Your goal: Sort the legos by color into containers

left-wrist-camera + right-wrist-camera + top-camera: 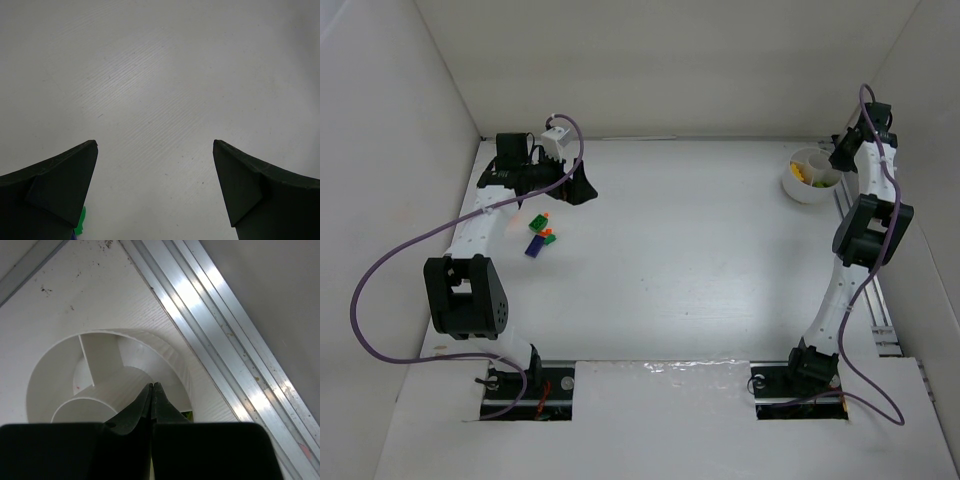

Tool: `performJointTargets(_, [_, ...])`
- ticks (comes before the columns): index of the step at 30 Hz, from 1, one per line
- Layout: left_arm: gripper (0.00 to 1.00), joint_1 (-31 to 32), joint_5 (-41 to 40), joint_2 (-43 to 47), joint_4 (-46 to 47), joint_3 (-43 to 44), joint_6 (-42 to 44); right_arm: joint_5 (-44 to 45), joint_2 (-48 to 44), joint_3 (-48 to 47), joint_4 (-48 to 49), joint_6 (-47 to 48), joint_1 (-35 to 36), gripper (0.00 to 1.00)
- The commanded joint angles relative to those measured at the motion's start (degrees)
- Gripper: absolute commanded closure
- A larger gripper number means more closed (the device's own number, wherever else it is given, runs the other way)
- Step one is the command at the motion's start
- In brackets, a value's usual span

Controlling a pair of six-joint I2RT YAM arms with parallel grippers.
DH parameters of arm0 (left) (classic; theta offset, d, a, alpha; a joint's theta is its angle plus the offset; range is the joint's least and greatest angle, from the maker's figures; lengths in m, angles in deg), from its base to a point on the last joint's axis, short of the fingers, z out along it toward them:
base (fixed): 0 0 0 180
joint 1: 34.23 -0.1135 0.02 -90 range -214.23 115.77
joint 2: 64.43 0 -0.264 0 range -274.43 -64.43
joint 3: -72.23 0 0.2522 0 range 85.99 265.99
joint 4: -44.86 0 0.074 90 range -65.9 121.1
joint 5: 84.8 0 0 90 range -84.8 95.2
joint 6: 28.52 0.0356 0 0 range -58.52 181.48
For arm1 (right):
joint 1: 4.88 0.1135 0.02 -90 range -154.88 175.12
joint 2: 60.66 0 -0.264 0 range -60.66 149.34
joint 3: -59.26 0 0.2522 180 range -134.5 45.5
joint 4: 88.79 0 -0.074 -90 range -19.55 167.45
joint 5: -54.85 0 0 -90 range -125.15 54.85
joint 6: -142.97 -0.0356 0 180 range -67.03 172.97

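We see a small cluster of legos [540, 236] in green, orange and dark blue on the counter [690, 260], just on the near side of the left pincer [578, 188], whose fingers stand wide apart. At far right sits the white divided cup [808, 176], holding yellow and green pieces. The right pincer [152, 386], pressed together, hangs over it.

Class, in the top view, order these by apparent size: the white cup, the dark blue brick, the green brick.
White cup, clearly largest.
Then dark blue brick and green brick: both tiny, too alike to rank.
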Motion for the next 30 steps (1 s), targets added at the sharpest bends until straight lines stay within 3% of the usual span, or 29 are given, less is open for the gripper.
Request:
performJointTargets(1, [0.01, 0.4, 1.5, 0.7, 1.2, 1.1, 0.1, 0.7, 0.0, 0.1, 0.2, 0.9, -0.5, 1.0])
performJointTargets(30, [0.01, 0.4, 2.1, 0.7, 1.7, 0.6, -0.4, -4.9, -6.1, 3.0, -5.4, 1.4, -0.5, 1.0])
